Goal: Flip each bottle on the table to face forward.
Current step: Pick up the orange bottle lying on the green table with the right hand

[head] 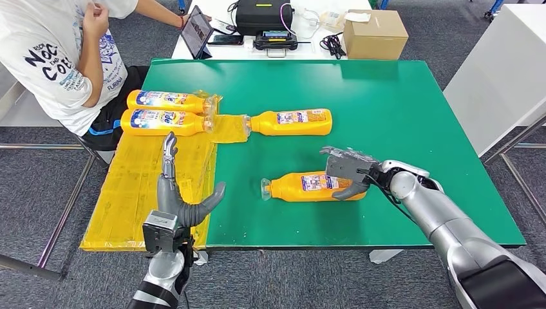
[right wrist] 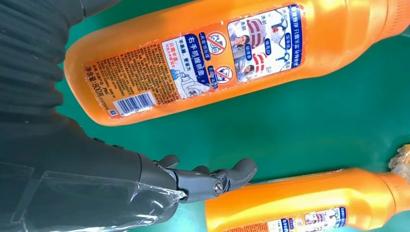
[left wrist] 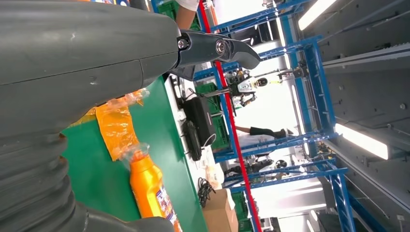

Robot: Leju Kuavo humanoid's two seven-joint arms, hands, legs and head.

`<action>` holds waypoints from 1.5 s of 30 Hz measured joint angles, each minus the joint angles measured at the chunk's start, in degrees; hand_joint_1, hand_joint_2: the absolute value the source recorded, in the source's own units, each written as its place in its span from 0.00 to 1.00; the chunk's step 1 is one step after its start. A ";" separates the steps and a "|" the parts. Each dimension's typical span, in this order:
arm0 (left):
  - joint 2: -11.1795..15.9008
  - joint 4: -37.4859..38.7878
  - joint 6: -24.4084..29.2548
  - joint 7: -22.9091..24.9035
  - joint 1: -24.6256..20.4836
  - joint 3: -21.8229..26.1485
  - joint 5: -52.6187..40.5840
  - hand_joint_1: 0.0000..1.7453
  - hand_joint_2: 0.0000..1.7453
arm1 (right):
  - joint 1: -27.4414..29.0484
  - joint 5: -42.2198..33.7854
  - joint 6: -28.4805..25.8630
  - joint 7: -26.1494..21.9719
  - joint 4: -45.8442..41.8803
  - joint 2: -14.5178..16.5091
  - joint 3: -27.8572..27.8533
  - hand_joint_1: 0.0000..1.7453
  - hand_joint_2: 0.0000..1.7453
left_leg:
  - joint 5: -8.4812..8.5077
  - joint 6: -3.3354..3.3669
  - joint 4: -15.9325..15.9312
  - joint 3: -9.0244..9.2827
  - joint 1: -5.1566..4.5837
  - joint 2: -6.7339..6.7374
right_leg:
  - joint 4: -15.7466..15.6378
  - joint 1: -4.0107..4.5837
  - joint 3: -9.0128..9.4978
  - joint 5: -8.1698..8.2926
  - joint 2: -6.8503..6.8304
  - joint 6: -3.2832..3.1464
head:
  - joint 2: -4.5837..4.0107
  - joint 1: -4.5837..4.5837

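Head view first: four orange bottles on the green counter (head: pixel 399 96). Two of them (head: pixel 169 101) (head: pixel 164 121) lie side by side on the yellow sheet (head: pixel 151 187), just beyond the left robot hand (head: pixel 182 196), big front labels up, so I'd call those done. Two are left, both with the small-print back label up: the far bottle (head: pixel 291 121), well beyond the right robot hand (head: pixel 346 170), and the near bottle (head: pixel 313 187), which that hand is hovering above right now. Its fingers hover over the base end with the thumb on the near side (the hand is open, not gripping). The left one hovers open, fingers spread, holding nothing.

Left wrist view: an open robot hand (left wrist: pixel 212 48) with one orange bottle (left wrist: pixel 151 191) lying past it, crinkly plastic at its neck.

Right wrist view: the back label (right wrist: pixel 193 63) up close, barcode, warning icons, glossy orange plastic. The second bottle (right wrist: pixel 309 203) lies just past the fingertips (right wrist: pixel 241 170).
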 joint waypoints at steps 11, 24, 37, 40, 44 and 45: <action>-0.41 0.34 -1.04 0.00 -0.03 0.02 -0.28 0.00 1.00 | -0.42 5.64 -6.66 2.65 3.62 1.81 4.21 0.00 1.00 | 0.00 0.00 0.00 0.00 0.00 0.00 | 0.00 0.00 0.00 0.00 0.00 0.00 | 0.00 0.01; -1.43 2.09 -2.08 0.04 -0.16 -0.02 -0.68 0.00 1.00 | 0.04 12.73 -13.81 4.23 13.35 9.87 8.63 0.00 1.00 | -0.02 -0.01 -0.02 0.28 0.02 0.09 | -0.02 0.02 0.20 -0.02 0.03 -0.03 | 0.00 0.02; -1.44 2.77 -2.08 0.22 -0.30 -0.02 -1.08 0.00 1.00 | -0.27 14.89 -15.69 5.07 16.98 13.41 9.23 1.00 1.00 | -0.07 -0.03 -0.04 0.99 0.02 0.23 | -0.05 0.03 0.82 -0.02 0.06 -0.06 | 0.00 0.02; -1.44 2.84 -2.02 0.29 -0.30 -0.02 -1.21 0.00 1.00 | -0.31 15.86 -16.32 5.17 17.30 13.68 9.32 1.00 1.00 | -0.07 -0.03 -0.04 1.01 0.02 0.24 | -0.04 0.04 0.86 -0.02 0.06 -0.06 | 0.00 0.02; -1.44 2.84 -1.92 0.31 -0.30 -0.02 -1.29 0.00 1.00 | -0.44 16.12 -16.63 5.17 17.53 13.81 9.33 1.00 1.00 | -0.07 -0.03 -0.04 1.01 0.02 0.24 | -0.04 0.04 0.85 -0.02 0.06 -0.06 | 0.00 0.02; -1.44 2.84 -1.92 0.31 -0.30 -0.02 -1.29 0.00 1.00 | -0.45 16.14 -16.67 5.17 17.57 13.83 9.33 1.00 1.00 | -0.07 -0.03 -0.04 1.01 0.02 0.24 | -0.04 0.04 0.85 -0.02 0.06 -0.06 | 0.00 0.02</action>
